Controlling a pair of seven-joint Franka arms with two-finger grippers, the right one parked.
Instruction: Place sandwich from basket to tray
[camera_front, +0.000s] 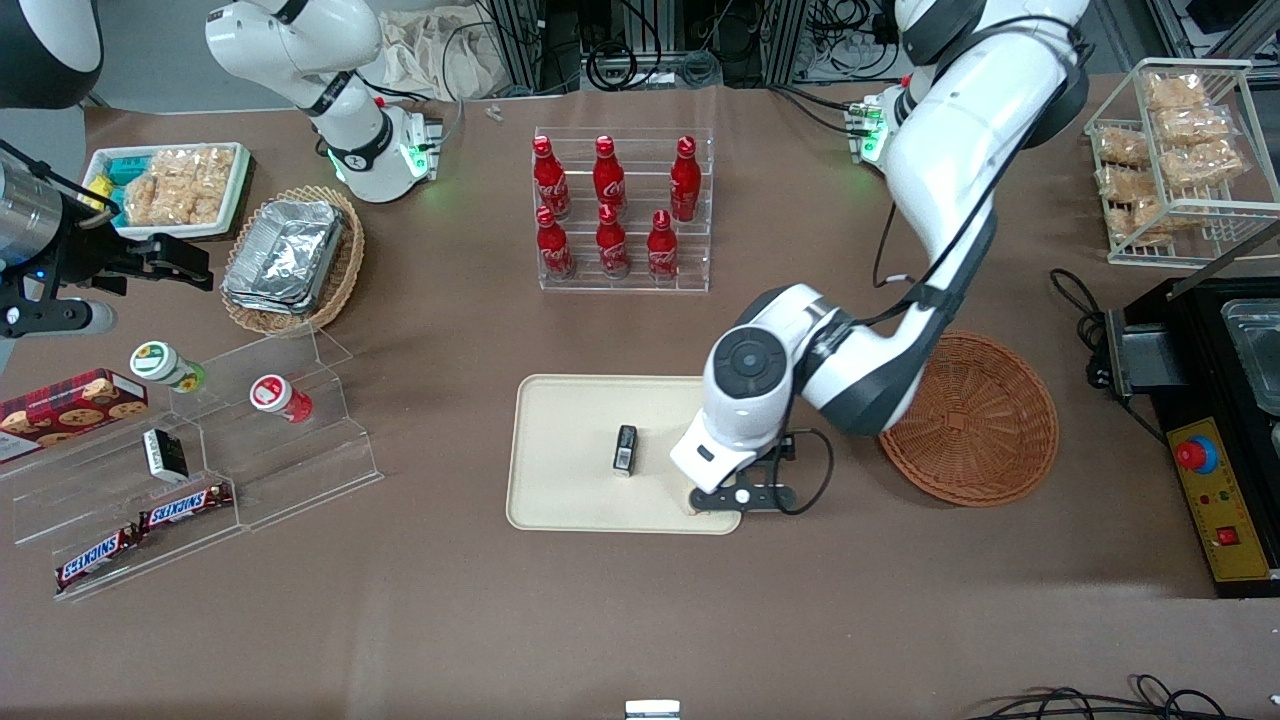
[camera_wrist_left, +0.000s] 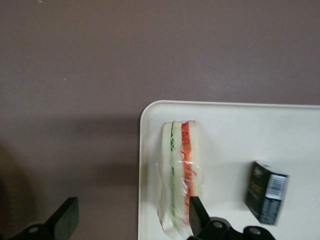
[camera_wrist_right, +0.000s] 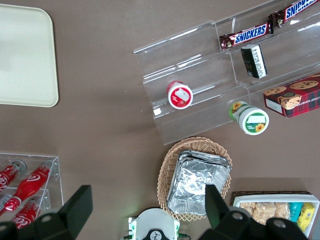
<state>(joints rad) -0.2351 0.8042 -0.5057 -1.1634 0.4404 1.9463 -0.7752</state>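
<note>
The sandwich (camera_wrist_left: 180, 172), a wrapped wedge of white bread with green and red filling, lies on the cream tray (camera_wrist_left: 230, 130) near its corner. My left gripper (camera_wrist_left: 132, 217) is open well above it, jaws wide apart. One finger (camera_wrist_left: 198, 214) is beside the sandwich's red edge and the other (camera_wrist_left: 66, 218) is over the brown table. In the front view the gripper (camera_front: 738, 494) is high over the tray's (camera_front: 570, 420) corner nearest the basket, and the arm hides the sandwich. The reddish-brown basket (camera_front: 975, 420) stands beside the tray with nothing in it.
A small black box (camera_front: 625, 449) stands on the tray; it also shows in the left wrist view (camera_wrist_left: 267, 192). A clear rack of red bottles (camera_front: 620, 210) is farther from the camera. An acrylic snack shelf (camera_front: 200, 450) and a tan basket with foil trays (camera_front: 290, 255) lie toward the parked arm's end.
</note>
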